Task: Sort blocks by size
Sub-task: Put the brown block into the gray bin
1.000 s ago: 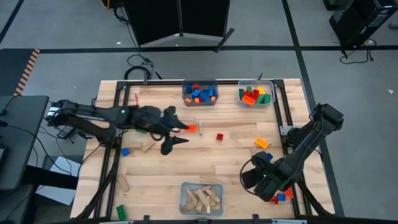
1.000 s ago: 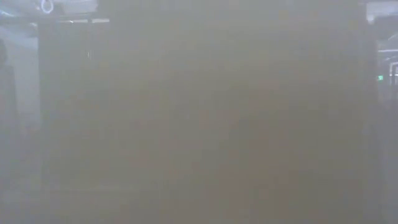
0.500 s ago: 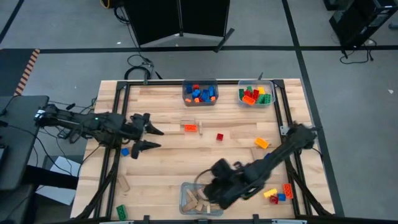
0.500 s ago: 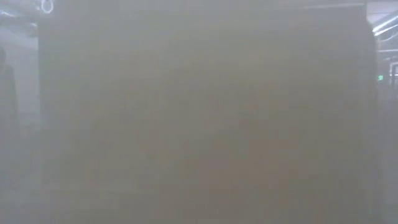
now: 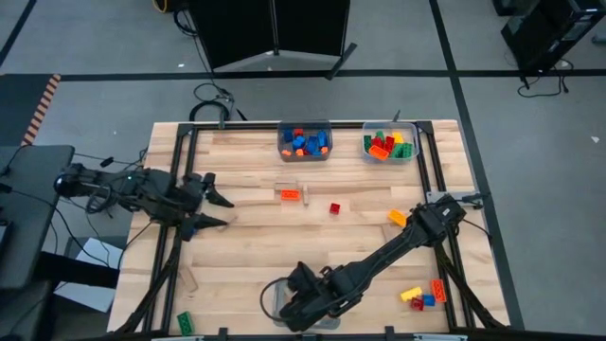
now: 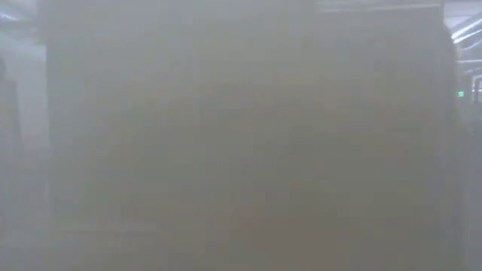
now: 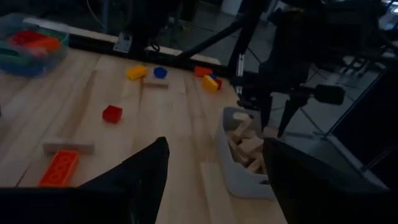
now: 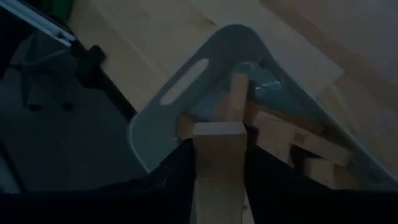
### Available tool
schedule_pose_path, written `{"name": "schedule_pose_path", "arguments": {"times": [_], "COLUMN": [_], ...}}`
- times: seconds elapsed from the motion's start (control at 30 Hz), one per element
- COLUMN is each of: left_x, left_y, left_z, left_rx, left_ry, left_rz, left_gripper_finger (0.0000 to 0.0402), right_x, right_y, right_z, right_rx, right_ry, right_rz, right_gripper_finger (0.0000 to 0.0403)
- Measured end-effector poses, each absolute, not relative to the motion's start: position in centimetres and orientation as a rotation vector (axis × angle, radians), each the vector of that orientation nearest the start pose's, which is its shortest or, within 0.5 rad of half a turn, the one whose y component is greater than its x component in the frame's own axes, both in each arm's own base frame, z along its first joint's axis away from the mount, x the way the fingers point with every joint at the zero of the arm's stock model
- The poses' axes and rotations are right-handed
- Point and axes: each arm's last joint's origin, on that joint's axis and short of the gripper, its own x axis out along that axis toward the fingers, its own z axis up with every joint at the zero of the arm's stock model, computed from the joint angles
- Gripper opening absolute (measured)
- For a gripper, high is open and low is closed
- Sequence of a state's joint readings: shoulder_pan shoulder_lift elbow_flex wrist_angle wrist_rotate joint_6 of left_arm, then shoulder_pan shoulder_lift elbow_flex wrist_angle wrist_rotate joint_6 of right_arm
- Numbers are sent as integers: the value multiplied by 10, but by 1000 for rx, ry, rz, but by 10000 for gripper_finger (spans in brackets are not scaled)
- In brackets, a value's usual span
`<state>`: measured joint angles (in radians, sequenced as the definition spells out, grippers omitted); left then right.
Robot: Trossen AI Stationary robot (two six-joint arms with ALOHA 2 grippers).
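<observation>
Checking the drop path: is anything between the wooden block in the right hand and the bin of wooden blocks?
Nothing visible. The right hand holds a wooden block directly above the clear bin, whose opening holds only other wooden blocks. The left hand is far off, open.

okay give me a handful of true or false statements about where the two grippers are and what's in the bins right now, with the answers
1. The right gripper holds a wooden block over the near bin. True.
2. The left gripper is clamped on the orange brick. False: its fingers are open and empty, near the table's left edge, with the brick lying apart from it.
3. The near bin holds wooden blocks. True.
4. The two far bins are empty. False: both hold coloured bricks.
5. A small red brick lies loose on the table. True.
</observation>
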<state>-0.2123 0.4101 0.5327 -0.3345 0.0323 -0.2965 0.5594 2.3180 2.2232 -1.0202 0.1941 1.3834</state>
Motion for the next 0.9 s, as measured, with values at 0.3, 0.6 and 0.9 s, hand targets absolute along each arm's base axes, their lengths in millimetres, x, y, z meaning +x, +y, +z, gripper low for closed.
{"name": "schedule_pose_path", "arguments": {"times": [0.3, 0.6, 0.9], "left_x": [102, 102, 103], "left_y": [-24, -24, -24], "left_z": [280, 280, 286], "left_rx": [-325, -335, -338], "left_ry": [238, 230, 170], "left_rz": [-241, -240, -248], "left_gripper_finger": [266, 266, 266], "right_x": [421, 408, 400], "right_y": [256, 225, 131], "right_z": [246, 266, 315], "right_rx": [827, 729, 631], "right_ry": [1019, 1060, 1000], "right_rz": [-430, -558, -798], "right_gripper_finger": [284, 345, 288]}}
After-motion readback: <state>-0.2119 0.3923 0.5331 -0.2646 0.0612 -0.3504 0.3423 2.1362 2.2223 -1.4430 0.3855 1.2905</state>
